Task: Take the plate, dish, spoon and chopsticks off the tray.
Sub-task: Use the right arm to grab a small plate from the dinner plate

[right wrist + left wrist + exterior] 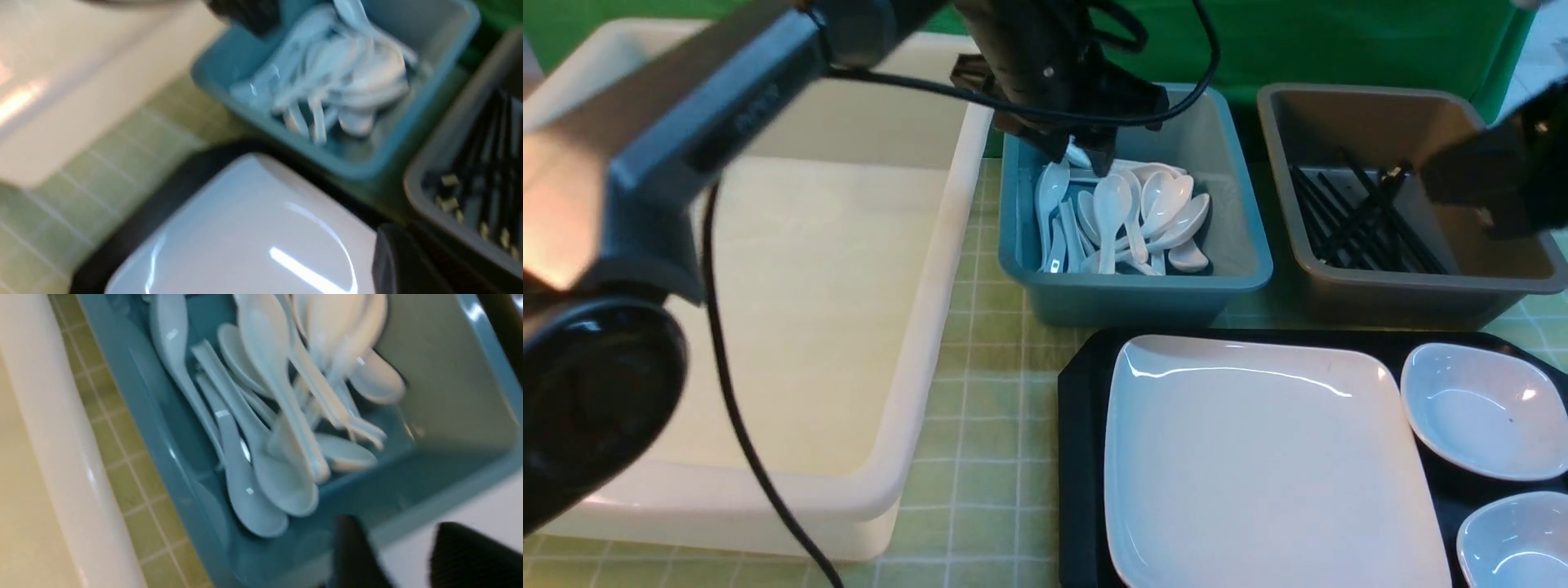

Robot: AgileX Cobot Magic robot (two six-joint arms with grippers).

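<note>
**Operator:** Where do my left fingers stand?

**Spotter:** Your left gripper [1083,160] hangs over the blue bin [1241,269]. Its fingers [353,555] are apart with nothing between them. The spoons [1123,216] lie heaped just below those fingers, which is why you are there: that bin takes spoons. I cannot tell which of them is the task's spoon.

**Operator:** And the right?

**Spotter:** Your right gripper [1499,204] has its fingers together, and I see nothing in them. The chopsticks [1364,216] lie in the grey bin [1421,286], below and beside those fingers, so I judge that sorting done too.

**Operator:** What's left?

**Spotter:** The plate [1258,457] sits flat on the tray [1082,425], well apart from both sets of fingers, with two small dishes [1486,408] beside it. The white tub [915,457], beside your left fingers on the side away from your right arm, looks the likely place for them. The plate's rim is shallow, so expect an awkward grip.
</note>
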